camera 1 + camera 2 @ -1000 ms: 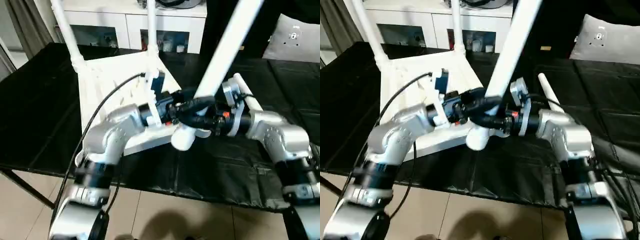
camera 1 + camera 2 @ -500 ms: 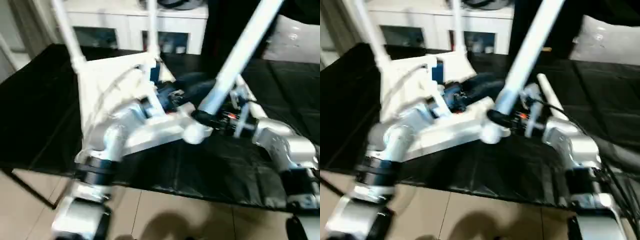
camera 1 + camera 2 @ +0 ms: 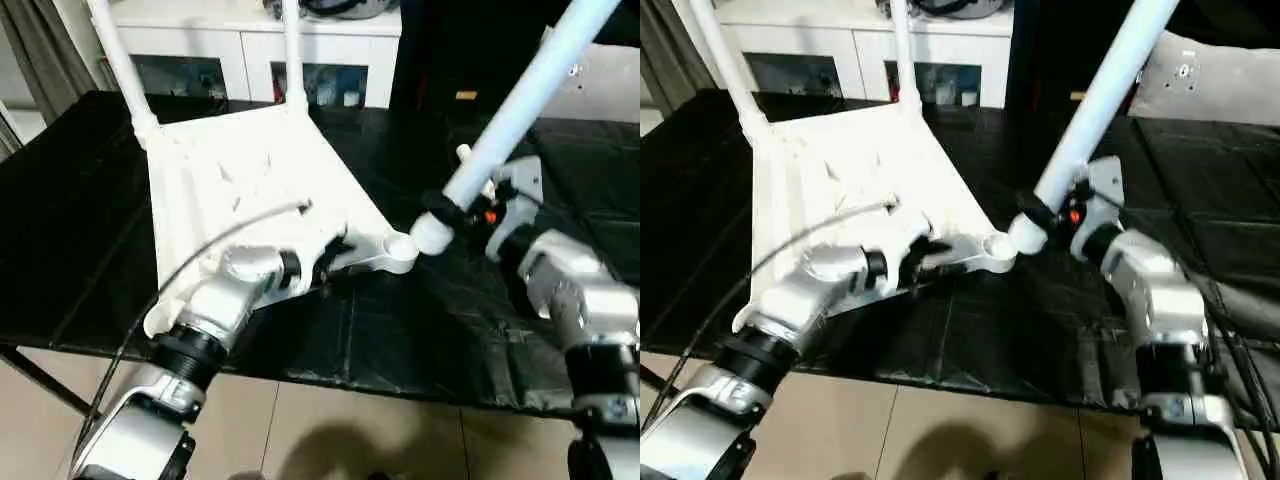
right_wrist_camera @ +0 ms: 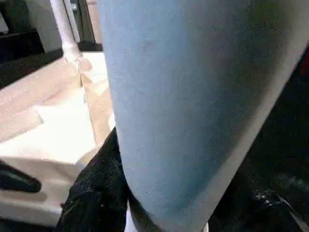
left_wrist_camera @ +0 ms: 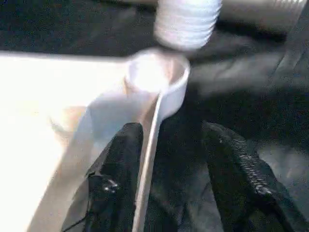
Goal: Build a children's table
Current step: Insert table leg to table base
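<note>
White plastic top (image 3: 240,190) lies ribs-up on the black tabletop (image 3: 70,230), two legs (image 3: 120,60) already seated at 12 o'clock. My right gripper (image 3: 447,212) clamps a third leg (image 3: 520,95) just beside the near socket (image 3: 400,248); my left gripper (image 5: 164,159) straddles the top's edge, jaws parted. Two remain.

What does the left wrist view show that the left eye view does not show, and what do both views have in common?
The left wrist view shows the ridged threads on the end of the loose leg and the hollow inside of the corner socket, with the left gripper's fingers on either side of the table top's edge. The left eye view shows the whole upturned table top, two legs standing at its far corners, and the right gripper shut on the loose leg. Both show the leg's end close to the socket but not yet inside it.
</note>
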Motion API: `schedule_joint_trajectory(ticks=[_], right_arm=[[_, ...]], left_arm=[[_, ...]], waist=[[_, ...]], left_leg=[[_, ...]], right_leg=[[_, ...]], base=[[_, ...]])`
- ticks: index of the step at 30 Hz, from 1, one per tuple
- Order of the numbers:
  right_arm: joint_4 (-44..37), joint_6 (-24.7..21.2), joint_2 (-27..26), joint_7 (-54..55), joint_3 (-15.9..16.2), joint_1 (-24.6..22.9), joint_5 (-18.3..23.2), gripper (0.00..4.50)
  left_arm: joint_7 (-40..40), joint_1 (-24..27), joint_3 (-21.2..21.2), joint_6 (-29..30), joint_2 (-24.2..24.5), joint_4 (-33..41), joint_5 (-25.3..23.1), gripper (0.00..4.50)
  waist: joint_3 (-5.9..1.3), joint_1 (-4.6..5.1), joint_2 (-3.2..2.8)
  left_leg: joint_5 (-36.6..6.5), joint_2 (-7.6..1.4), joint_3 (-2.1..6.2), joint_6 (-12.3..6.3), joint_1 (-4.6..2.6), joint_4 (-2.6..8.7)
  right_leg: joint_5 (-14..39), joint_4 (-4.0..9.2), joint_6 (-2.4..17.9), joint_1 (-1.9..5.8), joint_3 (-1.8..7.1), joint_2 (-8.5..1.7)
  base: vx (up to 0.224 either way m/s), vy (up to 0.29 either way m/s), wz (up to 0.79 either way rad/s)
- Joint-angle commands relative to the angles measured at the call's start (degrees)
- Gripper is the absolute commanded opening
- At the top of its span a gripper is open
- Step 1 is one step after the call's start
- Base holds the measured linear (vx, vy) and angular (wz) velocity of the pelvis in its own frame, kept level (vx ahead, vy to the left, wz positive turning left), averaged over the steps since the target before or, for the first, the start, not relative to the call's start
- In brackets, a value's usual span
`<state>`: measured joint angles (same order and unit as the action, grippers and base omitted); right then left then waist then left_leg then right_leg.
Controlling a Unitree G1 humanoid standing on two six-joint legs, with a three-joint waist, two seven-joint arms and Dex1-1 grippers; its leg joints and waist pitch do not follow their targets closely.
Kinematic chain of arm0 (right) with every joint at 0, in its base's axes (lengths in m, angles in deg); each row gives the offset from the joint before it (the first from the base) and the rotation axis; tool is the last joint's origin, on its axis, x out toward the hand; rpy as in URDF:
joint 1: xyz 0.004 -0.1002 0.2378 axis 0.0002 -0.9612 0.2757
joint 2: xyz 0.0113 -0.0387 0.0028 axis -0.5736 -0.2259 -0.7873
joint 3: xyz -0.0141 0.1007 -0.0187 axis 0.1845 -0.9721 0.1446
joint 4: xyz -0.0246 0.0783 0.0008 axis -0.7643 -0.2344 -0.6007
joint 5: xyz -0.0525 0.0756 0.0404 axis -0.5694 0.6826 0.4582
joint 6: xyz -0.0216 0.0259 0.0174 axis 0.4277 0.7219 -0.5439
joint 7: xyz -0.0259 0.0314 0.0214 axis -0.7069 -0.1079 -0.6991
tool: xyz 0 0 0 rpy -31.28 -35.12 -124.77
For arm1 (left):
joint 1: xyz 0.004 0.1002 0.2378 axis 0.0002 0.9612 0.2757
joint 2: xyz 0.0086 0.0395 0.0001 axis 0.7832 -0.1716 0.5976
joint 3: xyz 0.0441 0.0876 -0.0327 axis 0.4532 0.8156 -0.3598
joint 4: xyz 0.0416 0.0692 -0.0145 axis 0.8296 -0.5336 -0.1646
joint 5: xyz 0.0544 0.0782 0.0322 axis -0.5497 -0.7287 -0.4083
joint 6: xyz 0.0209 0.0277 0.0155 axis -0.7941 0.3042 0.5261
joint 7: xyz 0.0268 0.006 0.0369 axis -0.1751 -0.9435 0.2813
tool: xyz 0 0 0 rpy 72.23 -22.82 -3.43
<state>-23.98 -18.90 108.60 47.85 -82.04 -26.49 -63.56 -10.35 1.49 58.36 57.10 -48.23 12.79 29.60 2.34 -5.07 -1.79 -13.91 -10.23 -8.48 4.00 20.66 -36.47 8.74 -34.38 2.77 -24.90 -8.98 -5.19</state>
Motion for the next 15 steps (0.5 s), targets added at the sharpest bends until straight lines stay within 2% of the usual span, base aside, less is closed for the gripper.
schedule_joint_trajectory(ticks=[1,4,7,10,12,14,15], right_arm=[[-1.38,-0.33,0.08,-0.92,-0.58,0.21,1.69,1.85],[-1.79,-0.15,0.39,-2.09,0.04,-0.35,1.59,1.85],[-2.23,0.09,0.25,-2.58,0.05,-0.61,1.92,1.85],[-2.64,0.21,0.22,-2.91,0.24,-0.78,1.85,1.85],[-2.75,0.23,0.41,-3.22,0.58,-0.88,2.0,1.85],[-2.76,0.21,0.44,-3.29,0.63,-0.89,2.04,1.85],[-2.77,0.14,0.5,-3.75,0.75,-0.96,1.96,1.85]], left_arm=[[0.49,-1.75,-0.31,-1.1,-0.01,-2.13,-0.4,1.87],[0.29,-2.91,-0.4,-3.5,-0.25,-6.49,-1.52,1.82],[0.16,-3.96,-0.41,-6.15,-0.44,-9.89,-2.62,1.49],[-0.5,-4.95,-0.21,-8.12,-0.6,-12.58,-3.31,1.39],[-1.37,-5.91,0.14,-9.41,-0.71,-14.99,-3.62,1.04],[-1.58,-6.04,0.2,-9.49,-0.71,-15.33,-3.63,1.01],[-2.54,-6.91,0.39,-10.68,-0.84,-17.73,-4.11,0.98]], waist=[[-4.65,-0.15,1.0],[-4.65,-0.2,0.91],[-4.75,-0.21,0.99],[-4.73,-0.29,0.94],[-4.75,-0.28,0.9],[-4.68,-0.28,0.96],[-4.7,-0.31,0.98]], left_leg=[[3.55,-1.47,0.03,-7.63,0.83,3.44],[3.48,-1.6,0.05,-7.93,0.73,3.4],[3.89,-1.8,0.2,-7.88,0.77,3.45],[3.79,-1.78,0.21,-7.94,0.74,3.49],[3.94,-1.71,0.16,-8.05,0.74,3.43],[3.49,-1.71,0.13,-7.99,0.75,3.49],[3.29,-1.67,0.08,-7.94,0.7,3.48]], right_leg=[[16.14,4.68,2.16,5.35,3.13,-3.27],[15.39,4.66,2.85,5.25,3.13,-3.27],[14.35,4.33,3.44,5.41,3.19,-3.46],[14.49,4.38,3.42,5.46,3.19,-3.52],[14.06,4.43,3.68,5.38,3.21,-3.46],[14.45,4.45,3.68,5.47,3.18,-3.52],[14.91,4.56,3.59,5.45,3.2,-3.53]], base=[[0.0,0.0,0.0],[0.0,0.0,0.0],[0.0,0.0,0.0],[0.0,0.0,0.0],[0.0,0.0,0.0],[0.0,0.0,0.0],[0.0,0.0,0.0]])
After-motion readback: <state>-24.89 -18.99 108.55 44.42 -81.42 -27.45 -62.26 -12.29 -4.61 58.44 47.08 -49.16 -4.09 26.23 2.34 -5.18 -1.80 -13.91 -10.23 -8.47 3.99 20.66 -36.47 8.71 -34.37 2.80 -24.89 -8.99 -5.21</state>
